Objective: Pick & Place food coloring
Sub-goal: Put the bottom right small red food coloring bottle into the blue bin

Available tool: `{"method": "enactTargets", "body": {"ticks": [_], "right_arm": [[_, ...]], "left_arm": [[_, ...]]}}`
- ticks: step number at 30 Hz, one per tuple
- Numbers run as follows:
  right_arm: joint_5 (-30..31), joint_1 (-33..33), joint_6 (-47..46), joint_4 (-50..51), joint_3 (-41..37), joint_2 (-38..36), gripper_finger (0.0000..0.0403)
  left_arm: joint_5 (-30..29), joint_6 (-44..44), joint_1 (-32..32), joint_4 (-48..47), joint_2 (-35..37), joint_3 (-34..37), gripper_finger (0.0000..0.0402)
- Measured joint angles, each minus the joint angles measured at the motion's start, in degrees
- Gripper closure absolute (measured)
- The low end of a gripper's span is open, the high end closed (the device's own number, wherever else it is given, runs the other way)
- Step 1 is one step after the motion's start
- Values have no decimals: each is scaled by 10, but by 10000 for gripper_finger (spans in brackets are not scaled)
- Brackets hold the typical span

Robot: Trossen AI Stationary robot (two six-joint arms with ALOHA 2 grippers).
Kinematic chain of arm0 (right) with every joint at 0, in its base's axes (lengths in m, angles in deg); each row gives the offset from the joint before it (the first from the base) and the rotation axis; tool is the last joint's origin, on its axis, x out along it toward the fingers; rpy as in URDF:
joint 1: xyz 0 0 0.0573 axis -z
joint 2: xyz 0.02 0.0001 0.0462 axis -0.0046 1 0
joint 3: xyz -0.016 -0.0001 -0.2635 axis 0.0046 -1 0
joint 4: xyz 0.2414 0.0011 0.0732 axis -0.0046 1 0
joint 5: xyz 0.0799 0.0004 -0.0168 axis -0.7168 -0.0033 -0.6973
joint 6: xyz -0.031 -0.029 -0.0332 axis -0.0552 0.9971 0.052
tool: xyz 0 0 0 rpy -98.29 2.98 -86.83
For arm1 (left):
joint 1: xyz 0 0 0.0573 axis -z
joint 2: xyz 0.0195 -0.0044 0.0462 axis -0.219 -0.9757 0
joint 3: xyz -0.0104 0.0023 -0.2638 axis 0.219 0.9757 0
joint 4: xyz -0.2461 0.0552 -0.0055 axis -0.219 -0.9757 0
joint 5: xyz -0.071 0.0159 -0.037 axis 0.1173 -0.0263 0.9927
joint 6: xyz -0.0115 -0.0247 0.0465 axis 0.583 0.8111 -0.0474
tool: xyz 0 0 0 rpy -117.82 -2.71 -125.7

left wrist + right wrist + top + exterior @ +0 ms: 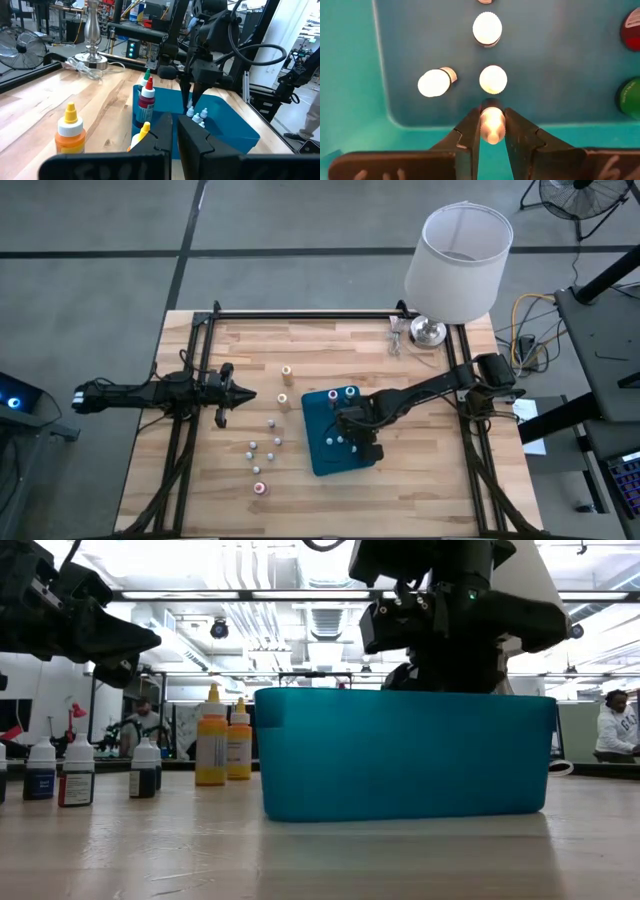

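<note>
R gripper is clamped on a small white-capped bottle, pointing straight down inside the teal tray, near its wall. Bottle upright, long axis vertical, in line w/ the fingers. Other small bottles stand just beyond it on the tray floor, so it's prob. about to be set down beside them. L gripper closed, empty, hovering well apart to the left; loose bottles on the table lie nearer that arm.
</note>
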Motion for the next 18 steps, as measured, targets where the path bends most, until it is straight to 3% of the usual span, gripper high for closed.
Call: {"method": "enactTargets", "body": {"ticks": [18], "right_arm": [[-14,0,64,44,27,-7,344]], "left_arm": [[0,0,0,0,0,0,402]]}}
